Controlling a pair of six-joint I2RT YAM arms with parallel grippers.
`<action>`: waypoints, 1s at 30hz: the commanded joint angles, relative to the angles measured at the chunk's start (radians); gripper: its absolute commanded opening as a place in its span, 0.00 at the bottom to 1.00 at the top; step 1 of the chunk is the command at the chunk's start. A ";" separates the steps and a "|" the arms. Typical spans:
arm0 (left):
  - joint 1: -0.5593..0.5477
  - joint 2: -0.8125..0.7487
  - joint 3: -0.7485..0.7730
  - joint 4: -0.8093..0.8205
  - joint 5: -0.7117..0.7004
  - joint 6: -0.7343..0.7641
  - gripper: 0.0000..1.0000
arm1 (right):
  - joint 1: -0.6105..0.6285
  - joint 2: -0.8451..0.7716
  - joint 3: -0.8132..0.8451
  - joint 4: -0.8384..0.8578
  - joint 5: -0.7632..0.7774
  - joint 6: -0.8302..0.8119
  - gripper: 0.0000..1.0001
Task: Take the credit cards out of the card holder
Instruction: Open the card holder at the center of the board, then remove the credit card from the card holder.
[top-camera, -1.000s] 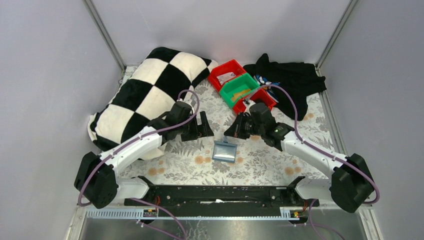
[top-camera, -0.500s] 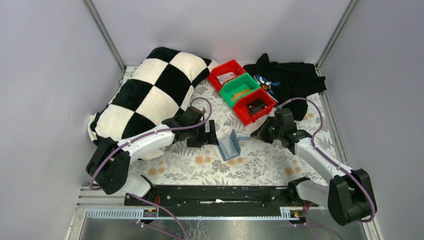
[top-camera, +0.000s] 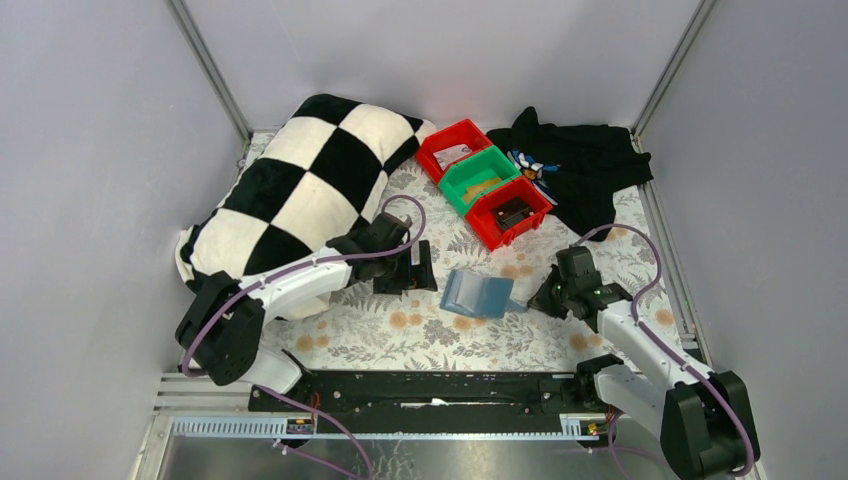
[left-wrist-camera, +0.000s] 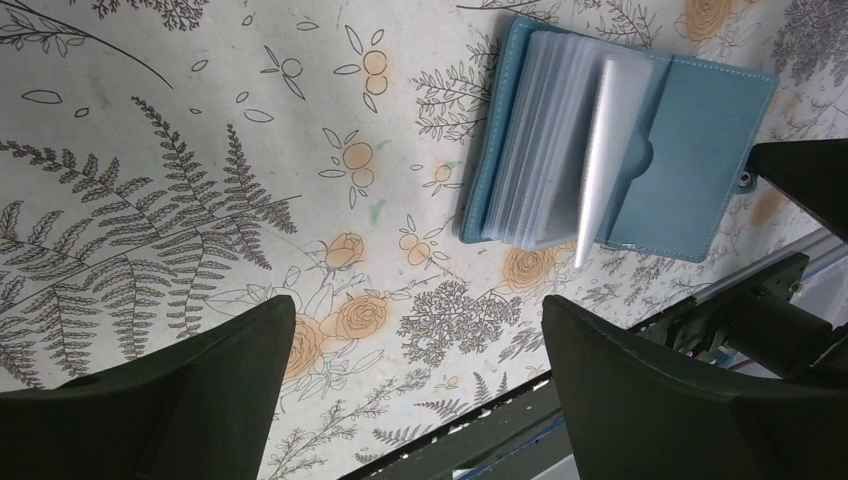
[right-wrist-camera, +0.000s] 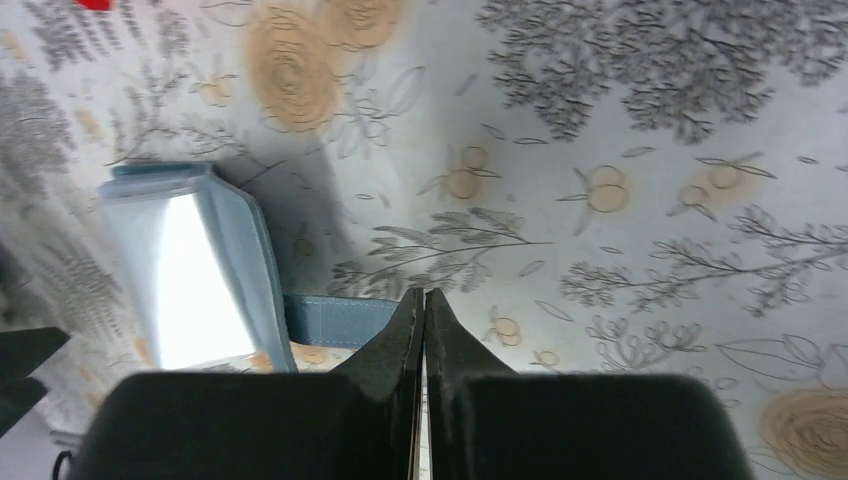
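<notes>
The teal-blue card holder (top-camera: 478, 293) lies open on the flowered table between my grippers. In the left wrist view the card holder (left-wrist-camera: 700, 150) shows a stack of pale sleeves (left-wrist-camera: 540, 140), one leaf standing up; I cannot make out single credit cards. My left gripper (top-camera: 425, 268) is open and empty just left of the holder, seen also in its wrist view (left-wrist-camera: 412, 310). My right gripper (top-camera: 535, 298) is shut on the holder's snap tab (right-wrist-camera: 340, 320) at its right edge, fingers pressed together (right-wrist-camera: 422, 295).
A black and white checkered pillow (top-camera: 300, 190) fills the back left. Red and green bins (top-camera: 480, 180) stand at the back centre, with black cloth (top-camera: 580, 160) to their right. A black rail (top-camera: 430, 385) runs along the near edge.
My right gripper has moved right and nearer, pulling the holder's panel with it, so the holder went from folded to spread open. My left gripper moved in beside it, then held still.
</notes>
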 joint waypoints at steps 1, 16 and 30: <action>0.000 0.019 0.054 0.022 -0.021 0.013 0.98 | -0.003 -0.005 -0.003 -0.040 0.081 -0.029 0.06; 0.000 0.015 0.114 -0.030 -0.077 0.032 0.99 | 0.002 -0.088 0.232 -0.028 -0.001 -0.144 0.63; 0.064 -0.066 0.040 -0.030 -0.142 -0.015 0.99 | 0.395 0.196 0.354 0.242 -0.185 -0.107 0.61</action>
